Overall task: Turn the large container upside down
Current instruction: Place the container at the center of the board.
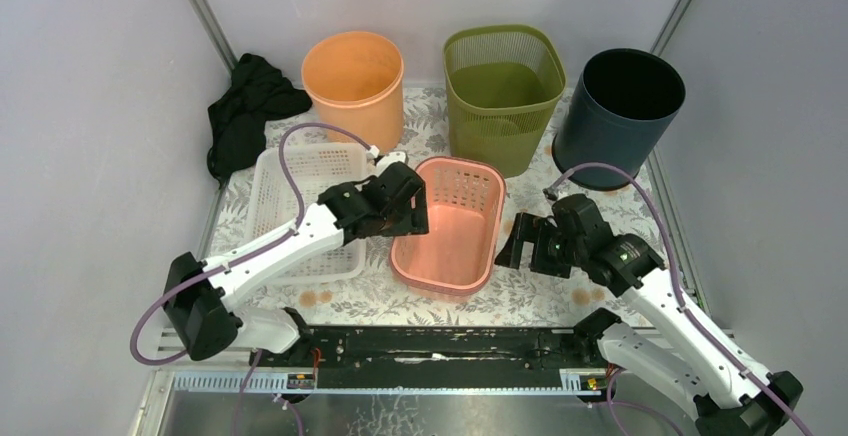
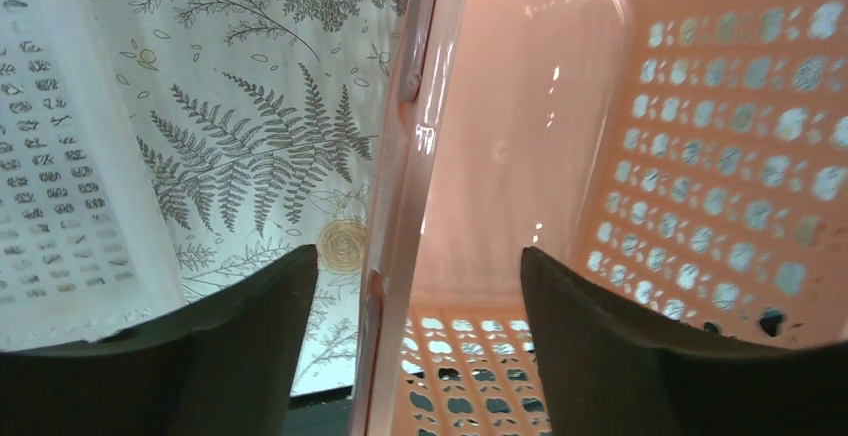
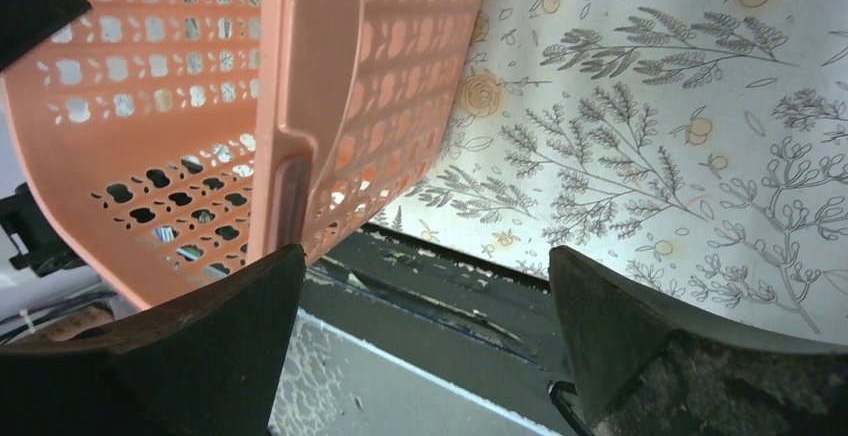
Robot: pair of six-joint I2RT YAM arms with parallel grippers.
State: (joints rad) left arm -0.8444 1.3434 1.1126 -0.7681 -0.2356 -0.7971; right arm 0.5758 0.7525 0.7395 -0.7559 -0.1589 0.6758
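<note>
Container: a pink perforated plastic basket (image 1: 450,246), rectangular with rounded corners, sits mid-table with its open side facing up. It has not been turned over.

Left arm: the left gripper (image 1: 415,211) is poised over the basket's left long rim, with one finger outside the wall and one inside.

Left jaws: released. The left wrist view shows the left gripper (image 2: 415,256) with the basket's (image 2: 520,106) rim running up between the two dark fingers, and a gap on either side (nothing is pinched).

Right arm: the right gripper (image 1: 520,246) waits just beside the basket's right wall, apart from it.

Right jaws: spread wide and holding nothing. In its own camera the right gripper (image 3: 425,256) frames bare cover and the table's black near edge, while the basket (image 3: 150,106) fills the upper left above the left finger.

Surface: a fern-printed table cover (image 1: 520,296) lies under everything.

Left of the basket: a white perforated plastic tray (image 1: 300,171) lies flat, partly under the left arm.

Back row: an orange plastic bucket (image 1: 355,81), an olive-green mesh bin (image 1: 500,91) and a dark blue round bin (image 1: 620,106) stand upright from left to right.

Far left corner: a black cloth (image 1: 245,111) is crumpled against the wall.
</note>
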